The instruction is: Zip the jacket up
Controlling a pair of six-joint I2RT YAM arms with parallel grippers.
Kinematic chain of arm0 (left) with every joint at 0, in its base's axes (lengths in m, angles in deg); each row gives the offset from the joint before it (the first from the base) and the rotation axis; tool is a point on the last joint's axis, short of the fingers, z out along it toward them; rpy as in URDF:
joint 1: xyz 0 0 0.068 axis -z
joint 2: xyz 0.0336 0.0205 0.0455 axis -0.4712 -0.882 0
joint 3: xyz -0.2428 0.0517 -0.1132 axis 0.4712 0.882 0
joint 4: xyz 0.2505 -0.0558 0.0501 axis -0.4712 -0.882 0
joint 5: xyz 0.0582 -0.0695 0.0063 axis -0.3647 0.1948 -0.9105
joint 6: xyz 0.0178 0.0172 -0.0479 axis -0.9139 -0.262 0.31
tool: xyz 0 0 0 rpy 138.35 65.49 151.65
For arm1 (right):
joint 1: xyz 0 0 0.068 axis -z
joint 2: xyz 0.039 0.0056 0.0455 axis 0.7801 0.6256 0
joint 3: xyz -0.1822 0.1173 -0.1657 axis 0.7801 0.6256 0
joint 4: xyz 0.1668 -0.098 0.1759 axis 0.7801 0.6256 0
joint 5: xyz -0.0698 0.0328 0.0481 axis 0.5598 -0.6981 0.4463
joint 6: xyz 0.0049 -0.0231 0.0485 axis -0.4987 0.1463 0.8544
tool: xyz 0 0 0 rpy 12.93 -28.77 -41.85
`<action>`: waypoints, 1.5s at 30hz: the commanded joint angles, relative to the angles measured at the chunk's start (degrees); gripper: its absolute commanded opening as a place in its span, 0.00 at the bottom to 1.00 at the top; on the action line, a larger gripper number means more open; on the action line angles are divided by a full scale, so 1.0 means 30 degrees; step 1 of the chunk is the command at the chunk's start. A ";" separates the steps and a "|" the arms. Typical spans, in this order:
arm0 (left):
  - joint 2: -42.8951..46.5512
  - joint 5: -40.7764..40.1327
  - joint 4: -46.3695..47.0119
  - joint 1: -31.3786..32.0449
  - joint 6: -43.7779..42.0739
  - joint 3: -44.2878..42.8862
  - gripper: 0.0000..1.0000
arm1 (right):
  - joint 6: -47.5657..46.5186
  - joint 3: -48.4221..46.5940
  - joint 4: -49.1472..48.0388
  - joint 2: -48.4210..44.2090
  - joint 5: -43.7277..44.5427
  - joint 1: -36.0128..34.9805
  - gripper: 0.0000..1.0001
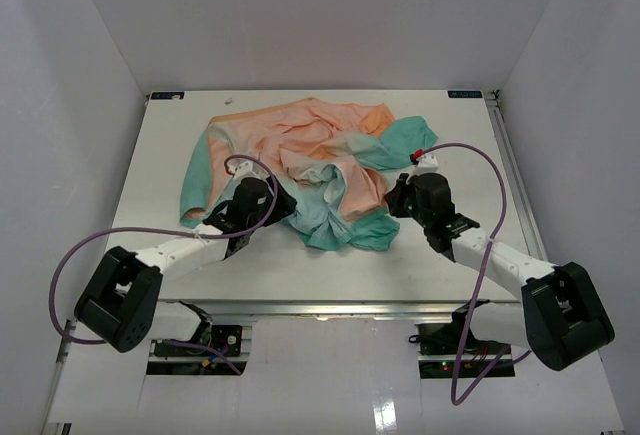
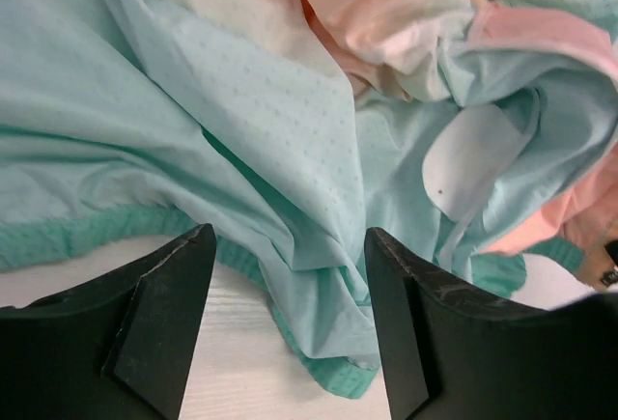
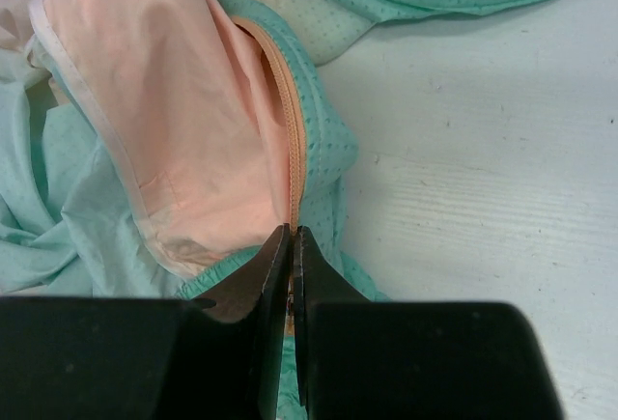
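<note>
Crumpled jacket (image 1: 310,150) on white table (image 1: 340,273)

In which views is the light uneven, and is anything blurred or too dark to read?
Top external: soft, even light on the jacket, glare only on the glossy surface at the bottom. Left wrist: fabric dots sharp, left end effector dark. Right wrist: zipper clear, right end effector nearly pure black.

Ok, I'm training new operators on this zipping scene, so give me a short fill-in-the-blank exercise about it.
1. The right claw is ___ on the jacket's zipper.
2. The left claw hangs ___ over the teal hem.
3. The jacket lies on a ___ table.
Missing words: shut; open; white.
</note>
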 commanded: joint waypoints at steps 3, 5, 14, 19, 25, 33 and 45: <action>0.1822 -0.2585 -0.2473 0.0007 -0.0941 -0.1007 0.79 | -0.0588 -0.0647 0.1343 -0.1246 -0.0367 -0.0067 0.08; 0.1961 -0.1893 -0.2285 0.0007 -0.1921 -0.1560 0.80 | -0.0810 -0.0682 0.1281 -0.1368 -0.0905 -0.0213 0.08; -0.0446 0.7624 -0.0452 0.0118 -0.4282 -0.5253 0.78 | -0.1302 0.0255 -0.0972 -0.1697 -0.3066 -0.2694 0.08; -0.1633 0.9777 -0.0299 0.0154 -0.4917 -0.6058 0.78 | -0.1504 -0.0031 -0.1519 -0.0766 -0.2328 -0.4775 0.08; -0.2439 1.1120 0.0469 0.0154 -0.5436 -0.5943 0.78 | -0.1881 -0.0622 -0.1721 0.0806 -0.0827 -0.6274 0.08; -0.2546 1.1266 0.1149 0.0154 -0.5588 -0.5322 0.78 | -0.2572 -0.0974 -0.1556 0.1702 0.0202 -0.7057 0.08; -0.3229 1.2492 0.1795 0.0154 -0.6331 -0.5257 0.78 | -0.2438 -0.0409 -0.2494 0.1989 0.0128 -0.7558 0.19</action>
